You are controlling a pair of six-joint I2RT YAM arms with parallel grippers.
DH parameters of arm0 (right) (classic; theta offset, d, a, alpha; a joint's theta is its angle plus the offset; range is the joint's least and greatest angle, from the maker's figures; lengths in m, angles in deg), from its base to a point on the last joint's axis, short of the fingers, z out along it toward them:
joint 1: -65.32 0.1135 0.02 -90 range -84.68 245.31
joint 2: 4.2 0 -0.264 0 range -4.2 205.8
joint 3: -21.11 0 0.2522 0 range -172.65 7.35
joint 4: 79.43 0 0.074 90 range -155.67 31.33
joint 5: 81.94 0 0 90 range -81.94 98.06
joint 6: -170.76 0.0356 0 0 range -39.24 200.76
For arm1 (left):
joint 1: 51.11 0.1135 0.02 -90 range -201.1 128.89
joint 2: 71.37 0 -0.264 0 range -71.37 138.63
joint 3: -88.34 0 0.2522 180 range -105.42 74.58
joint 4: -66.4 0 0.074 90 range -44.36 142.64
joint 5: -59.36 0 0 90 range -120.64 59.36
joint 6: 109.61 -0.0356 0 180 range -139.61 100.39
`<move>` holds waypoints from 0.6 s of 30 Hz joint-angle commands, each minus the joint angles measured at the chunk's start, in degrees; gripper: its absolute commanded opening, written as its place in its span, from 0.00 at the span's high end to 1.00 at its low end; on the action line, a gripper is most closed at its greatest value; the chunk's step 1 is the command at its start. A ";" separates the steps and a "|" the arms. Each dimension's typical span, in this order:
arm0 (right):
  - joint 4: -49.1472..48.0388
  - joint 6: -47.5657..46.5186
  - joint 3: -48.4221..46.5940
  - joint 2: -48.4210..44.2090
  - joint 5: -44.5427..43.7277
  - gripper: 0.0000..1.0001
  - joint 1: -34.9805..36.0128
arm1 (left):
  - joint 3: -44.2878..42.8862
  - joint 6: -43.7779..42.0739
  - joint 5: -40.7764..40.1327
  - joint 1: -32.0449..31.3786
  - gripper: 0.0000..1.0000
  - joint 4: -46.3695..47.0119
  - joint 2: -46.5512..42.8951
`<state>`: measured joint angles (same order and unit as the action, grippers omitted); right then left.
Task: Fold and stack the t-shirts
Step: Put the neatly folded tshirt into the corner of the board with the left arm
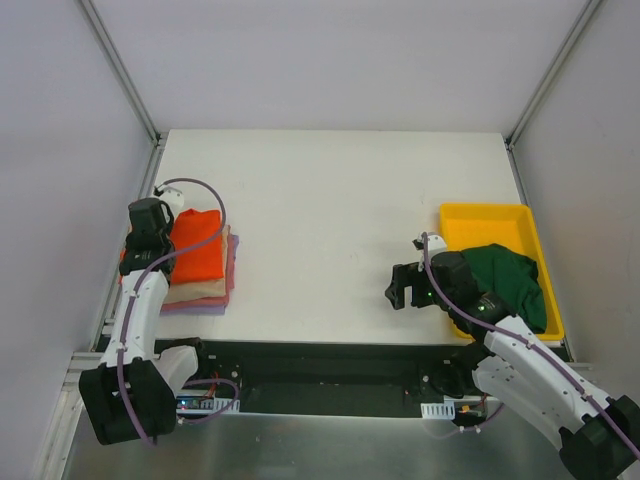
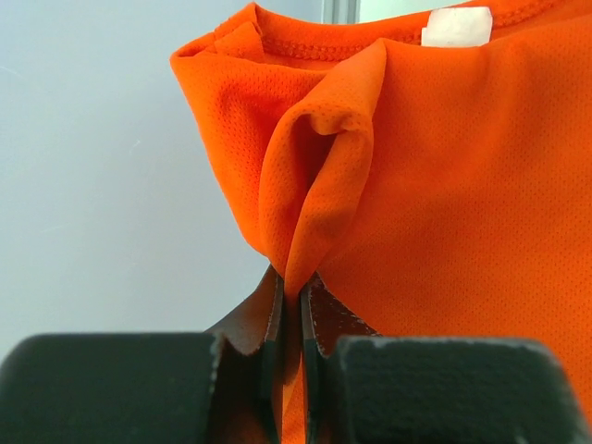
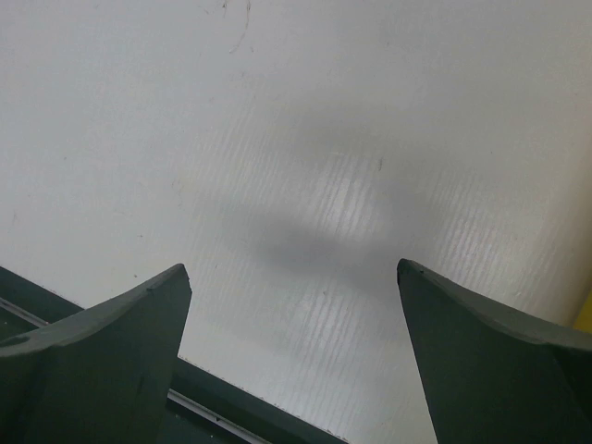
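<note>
A folded orange-red t-shirt (image 1: 199, 257) lies on top of a stack of folded tan (image 1: 197, 292), pink and lavender t-shirts (image 1: 200, 306) at the table's left edge. My left gripper (image 1: 156, 232) is shut on a fold of the orange-red t-shirt (image 2: 407, 185) near its collar; the cloth is pinched between the fingers (image 2: 319, 310). A dark green t-shirt (image 1: 512, 282) lies crumpled in the yellow tray (image 1: 485, 217) at the right. My right gripper (image 1: 405, 287) is open and empty over the bare table, just left of the tray; its fingers (image 3: 481, 342) show in the right wrist view.
The white table (image 1: 330, 220) stretches between the stack and the tray. Its dark front edge (image 3: 222, 398) lies just below my right gripper. Grey walls close in on the left, right and back.
</note>
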<state>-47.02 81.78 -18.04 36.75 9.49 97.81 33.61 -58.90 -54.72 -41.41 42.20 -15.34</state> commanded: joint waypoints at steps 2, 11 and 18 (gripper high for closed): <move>-0.73 0.21 0.07 -1.05 -1.08 0.04 -0.15 | 2.91 -2.46 8.77 4.45 1.00 5.95 -0.30; -0.73 0.30 -0.10 -0.26 -1.08 0.04 -0.06 | -0.93 1.65 4.48 5.25 0.01 10.17 0.66; -0.64 1.79 0.25 -0.78 -5.20 0.04 -0.15 | -16.50 27.91 11.98 5.25 0.01 2.37 -1.62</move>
<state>-46.99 82.13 -18.04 36.46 7.74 97.81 25.98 -48.54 -50.80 -36.73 47.19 -13.73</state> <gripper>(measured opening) 0.958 0.989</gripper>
